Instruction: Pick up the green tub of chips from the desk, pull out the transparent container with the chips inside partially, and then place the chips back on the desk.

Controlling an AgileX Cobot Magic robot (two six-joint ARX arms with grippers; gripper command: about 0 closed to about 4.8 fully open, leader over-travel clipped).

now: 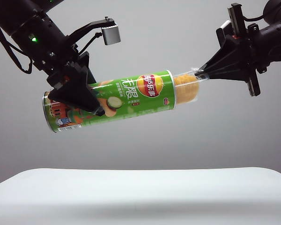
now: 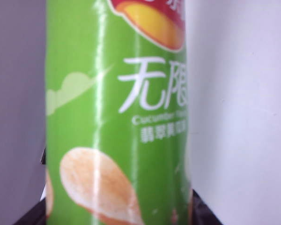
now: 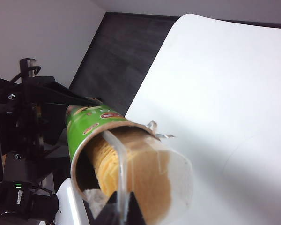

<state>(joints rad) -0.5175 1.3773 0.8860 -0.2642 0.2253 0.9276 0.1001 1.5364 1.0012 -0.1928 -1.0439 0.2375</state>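
One green tub of chips (image 1: 117, 101) is hanging tilted in the air well above the single white desk (image 1: 140, 197), with two grippers attending it: the left gripper (image 1: 91, 101) is clamping around the tub's lower half, while the right gripper (image 1: 201, 73), fingers pinched together, is grasping the rim of the one transparent container (image 1: 189, 86) sticking partly out of the raised end. The exterior view is showing both arms and the gap to the desk, whereas the right wrist view alone is looking into the open mouth, where the chips (image 3: 131, 173) are sitting as one stack inside the clear tray. The left wrist view is offering only the tub's label close up.

Tub (image 1: 126, 101) above desk (image 1: 140, 197), between left hand (image 1: 91, 105) and right hand (image 1: 202, 74).
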